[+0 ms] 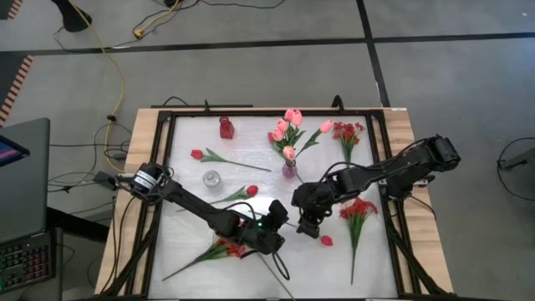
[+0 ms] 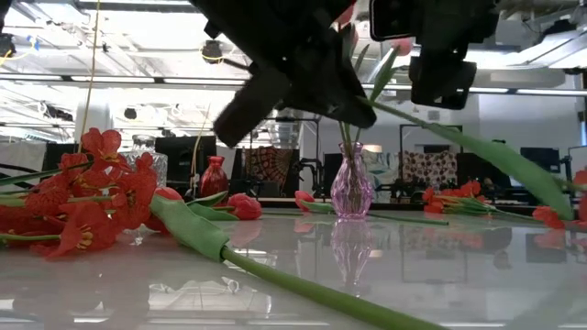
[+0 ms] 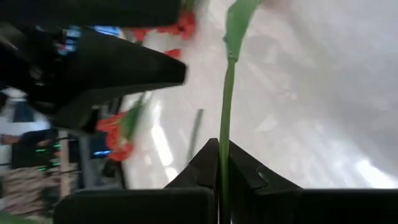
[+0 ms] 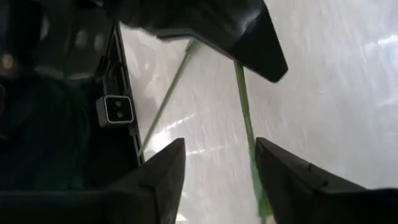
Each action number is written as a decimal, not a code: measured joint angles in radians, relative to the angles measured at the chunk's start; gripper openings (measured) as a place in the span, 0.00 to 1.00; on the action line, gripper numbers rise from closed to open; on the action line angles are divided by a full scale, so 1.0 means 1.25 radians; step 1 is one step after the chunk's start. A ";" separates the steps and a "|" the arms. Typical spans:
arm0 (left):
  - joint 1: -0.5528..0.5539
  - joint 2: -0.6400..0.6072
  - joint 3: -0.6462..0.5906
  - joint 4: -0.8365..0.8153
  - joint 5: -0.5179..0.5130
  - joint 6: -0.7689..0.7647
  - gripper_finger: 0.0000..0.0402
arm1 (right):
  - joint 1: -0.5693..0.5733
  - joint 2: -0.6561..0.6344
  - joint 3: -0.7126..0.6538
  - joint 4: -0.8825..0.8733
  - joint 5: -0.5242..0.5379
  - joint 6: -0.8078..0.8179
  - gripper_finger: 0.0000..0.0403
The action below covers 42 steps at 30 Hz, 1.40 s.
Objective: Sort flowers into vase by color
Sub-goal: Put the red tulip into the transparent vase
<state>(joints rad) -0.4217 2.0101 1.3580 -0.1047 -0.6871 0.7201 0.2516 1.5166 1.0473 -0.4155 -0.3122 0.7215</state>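
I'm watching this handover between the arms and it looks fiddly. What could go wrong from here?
1. The left gripper pinches only the thin green stem; it could slip or swing the flower sideways.
2. The right gripper has open fingers beside that stem, very near the left arm, so the two might bump.
3. The purple vase, already crowded with pink tulips, stands just beyond both arms; a swing could tip it.

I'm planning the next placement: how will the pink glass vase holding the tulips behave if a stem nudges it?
The pink vase looks narrow-necked with a small base, so probably tippy. The tall pink tulips lean out above it, likely adding top weight. The glossy white table may let it slide rather than hold.
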 joint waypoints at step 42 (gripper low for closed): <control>-0.008 -0.603 -0.562 0.565 0.562 -0.431 0.00 | 0.163 0.150 0.001 0.726 0.424 -0.994 0.58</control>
<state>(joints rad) -0.4320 1.2568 0.6550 0.6012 0.0149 0.1817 0.4551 1.7036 1.0481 0.4923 0.2172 -0.5211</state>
